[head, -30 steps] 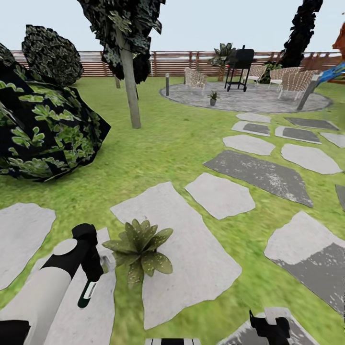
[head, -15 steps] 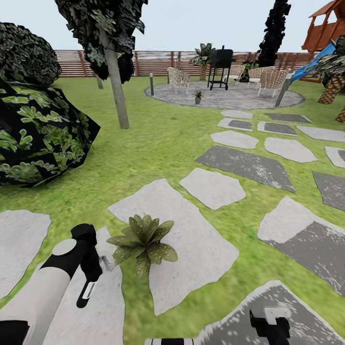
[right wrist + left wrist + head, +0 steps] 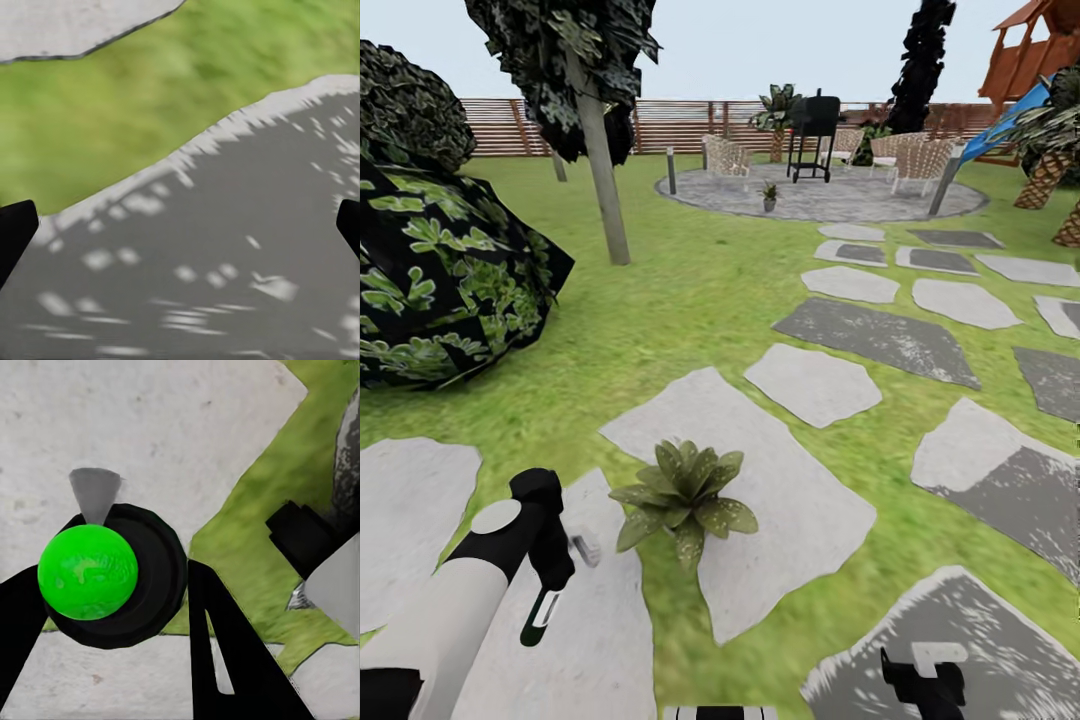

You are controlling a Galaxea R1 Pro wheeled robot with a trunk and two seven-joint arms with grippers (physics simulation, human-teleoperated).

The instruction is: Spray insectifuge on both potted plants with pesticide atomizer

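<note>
1. Clearly, the left tool [image 3: 550, 610] grips the pesticide atomizer [image 3: 112, 577].
2. One potted plant [image 3: 685, 490] sits at its 2 o'clock, another [image 3: 768, 196] on the far patio [image 3: 830, 200].
3. The right tool [image 3: 922, 682] is spread open over a stepping stone [image 3: 225, 262].

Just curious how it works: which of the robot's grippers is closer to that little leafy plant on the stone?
Left. The left gripper, holding the spray bottle, sits just beside the plant. The right gripper is lower, across the grass.
</note>
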